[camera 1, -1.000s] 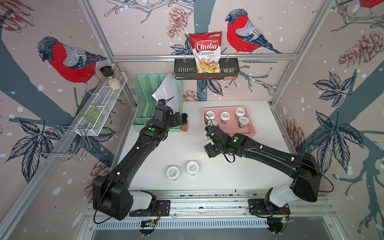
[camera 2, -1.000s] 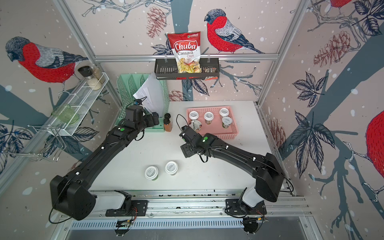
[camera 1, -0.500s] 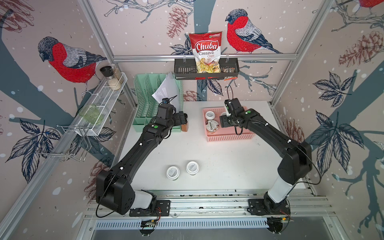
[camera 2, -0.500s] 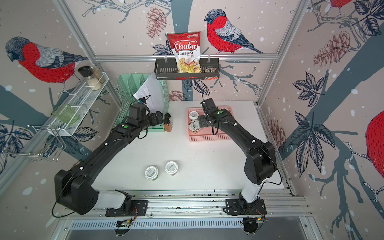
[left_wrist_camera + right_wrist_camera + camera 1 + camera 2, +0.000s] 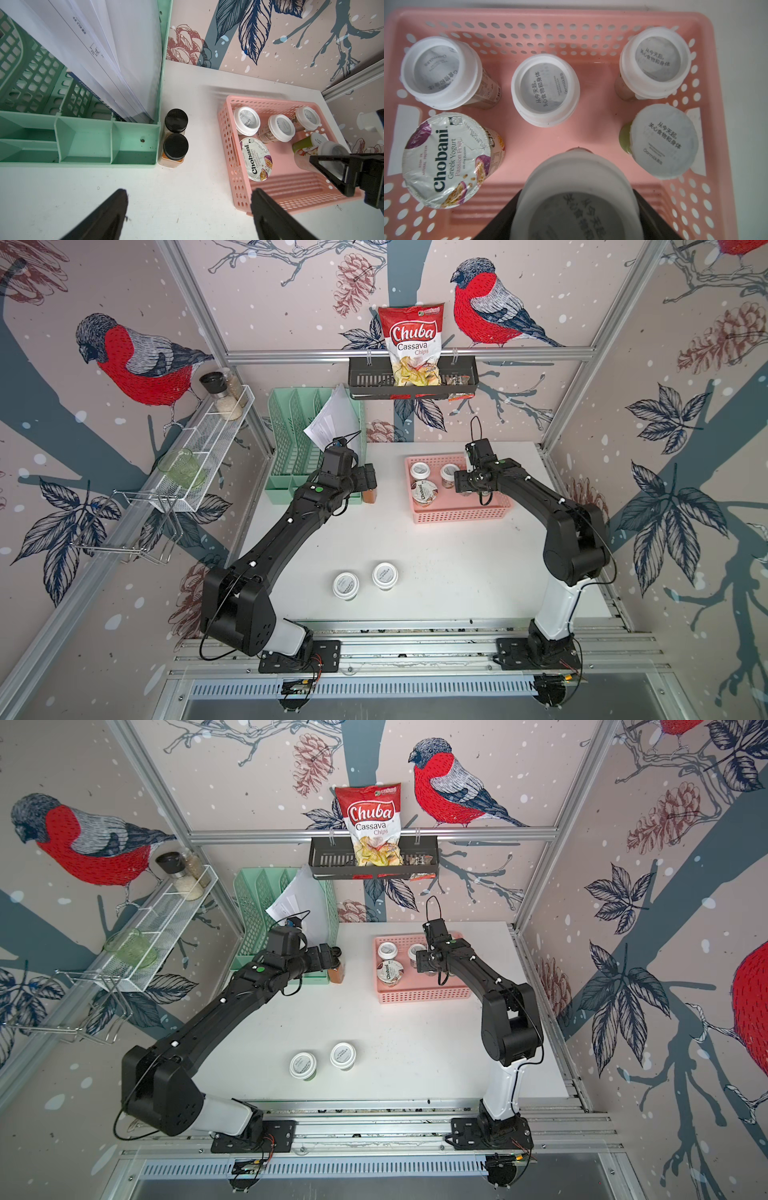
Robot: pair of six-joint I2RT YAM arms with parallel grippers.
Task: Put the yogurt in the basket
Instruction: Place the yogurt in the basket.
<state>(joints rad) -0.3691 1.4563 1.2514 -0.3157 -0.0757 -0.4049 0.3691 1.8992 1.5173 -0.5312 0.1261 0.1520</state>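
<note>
Over the bird-walled white table (image 5: 436,564), right claw (image 5: 576,216) pinches yogurt jar (image 5: 575,178); left claw (image 5: 189,193) spread.

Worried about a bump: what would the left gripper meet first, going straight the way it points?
Probably the nearer orange-brown spice bottle with a round black cap, straight ahead of the left gripper; depth unclear.

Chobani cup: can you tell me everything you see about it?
The Chobani cup is a wide round tub with a crinkly, sealed foil lid: white, with purple passion-fruit pictures and the words Greek Yogurt Passion Fruit. It stands upright in a corner of the basket, beside a handle slot. A jar stands close by; I cannot tell if they touch.
</note>
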